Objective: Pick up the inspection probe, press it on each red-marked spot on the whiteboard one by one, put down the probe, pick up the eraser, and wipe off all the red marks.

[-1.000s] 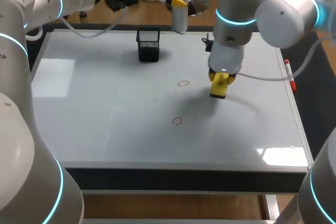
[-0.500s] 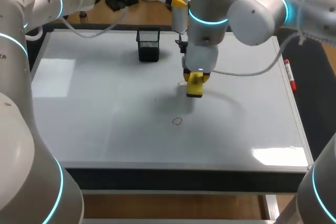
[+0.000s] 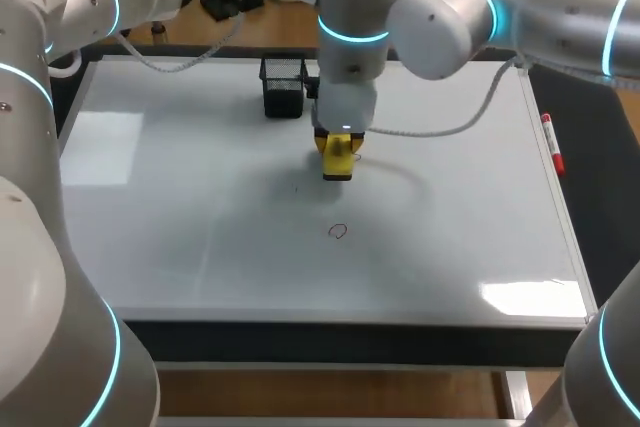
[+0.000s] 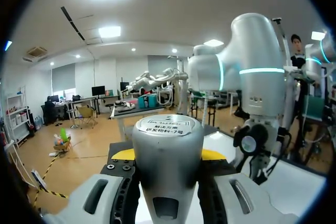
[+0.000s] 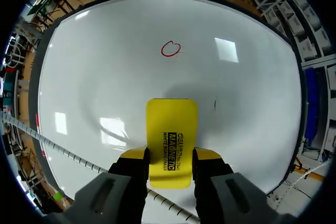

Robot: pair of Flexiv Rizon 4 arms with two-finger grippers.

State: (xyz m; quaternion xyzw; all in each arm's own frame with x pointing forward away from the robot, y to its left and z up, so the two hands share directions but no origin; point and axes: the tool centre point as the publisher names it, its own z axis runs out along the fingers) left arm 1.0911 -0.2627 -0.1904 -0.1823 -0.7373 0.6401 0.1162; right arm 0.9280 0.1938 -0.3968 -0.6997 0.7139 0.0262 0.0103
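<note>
A yellow eraser is held above the whiteboard, and my right gripper is shut on it from above, just right of the black holder. One red ring mark lies on the board a short way ahead of the eraser. My left gripper is shut on the grey cylindrical probe, held up off the board at its far edge. In the head view the right arm hides it.
A black mesh pen holder stands at the back of the board, close to the left of my right gripper. A red marker lies along the board's right rim. A thin cable trails from my right wrist.
My right arm has carried the eraser leftward above the board, over the spot where the upper red mark is; that mark still partly shows. The left arm has kept still.
</note>
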